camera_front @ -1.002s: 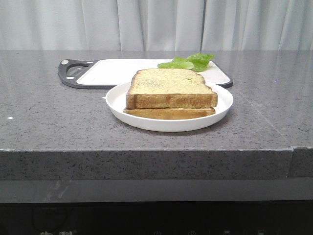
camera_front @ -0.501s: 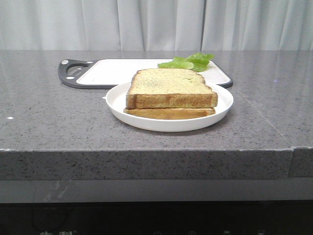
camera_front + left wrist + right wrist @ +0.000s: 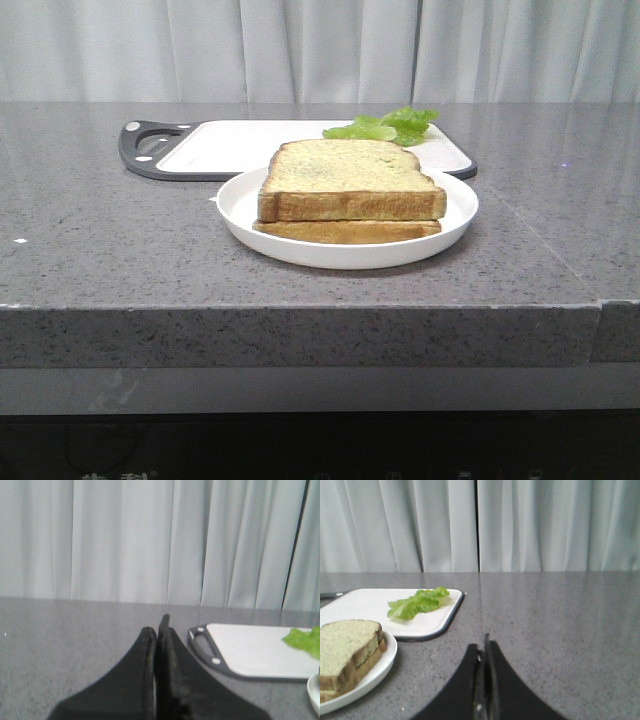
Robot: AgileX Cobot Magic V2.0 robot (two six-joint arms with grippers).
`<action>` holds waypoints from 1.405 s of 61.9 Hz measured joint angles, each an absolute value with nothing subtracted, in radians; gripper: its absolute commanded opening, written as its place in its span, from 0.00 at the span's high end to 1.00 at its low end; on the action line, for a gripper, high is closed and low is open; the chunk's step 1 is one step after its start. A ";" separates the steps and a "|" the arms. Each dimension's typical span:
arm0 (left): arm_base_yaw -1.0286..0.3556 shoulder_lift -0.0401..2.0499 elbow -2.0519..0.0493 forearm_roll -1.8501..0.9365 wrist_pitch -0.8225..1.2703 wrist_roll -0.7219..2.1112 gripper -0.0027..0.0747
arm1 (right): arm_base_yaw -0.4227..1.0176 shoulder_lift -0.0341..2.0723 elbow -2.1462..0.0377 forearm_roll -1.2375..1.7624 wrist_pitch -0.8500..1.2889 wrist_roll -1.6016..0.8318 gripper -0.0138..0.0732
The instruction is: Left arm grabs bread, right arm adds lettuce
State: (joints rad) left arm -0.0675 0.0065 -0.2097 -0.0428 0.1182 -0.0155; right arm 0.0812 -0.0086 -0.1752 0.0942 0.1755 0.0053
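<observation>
The thick bread (image 3: 350,180) lies on a thinner brown slice (image 3: 345,231) on a white plate (image 3: 240,205) in the middle of the counter; it also shows in the right wrist view (image 3: 347,650). The lettuce (image 3: 385,126) lies on the far right part of a white cutting board (image 3: 240,145); it also shows in the right wrist view (image 3: 417,602) and the left wrist view (image 3: 305,640). Neither arm shows in the front view. My left gripper (image 3: 159,627) is shut and empty, left of the board. My right gripper (image 3: 482,647) is shut and empty, right of the plate.
The cutting board has a dark grey rim and handle (image 3: 150,140) at its left end, also in the left wrist view (image 3: 202,642). The grey stone counter (image 3: 100,230) ends at a front edge. White curtains (image 3: 320,50) hang behind.
</observation>
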 measured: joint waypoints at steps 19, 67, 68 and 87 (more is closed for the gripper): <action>-0.068 0.259 -0.605 -0.043 0.422 -0.016 0.99 | 0.081 0.128 -0.479 0.094 0.310 0.005 0.98; -0.068 0.664 -0.692 -0.055 0.568 -0.016 0.89 | 0.081 0.646 -0.608 0.092 0.430 0.005 0.96; -0.068 0.670 -0.692 -0.058 0.568 -0.016 0.85 | 0.081 0.657 -0.608 0.092 0.433 0.005 0.96; -0.102 0.814 -0.703 -0.205 0.580 0.049 0.33 | 0.081 0.782 -0.608 0.092 0.459 0.005 0.34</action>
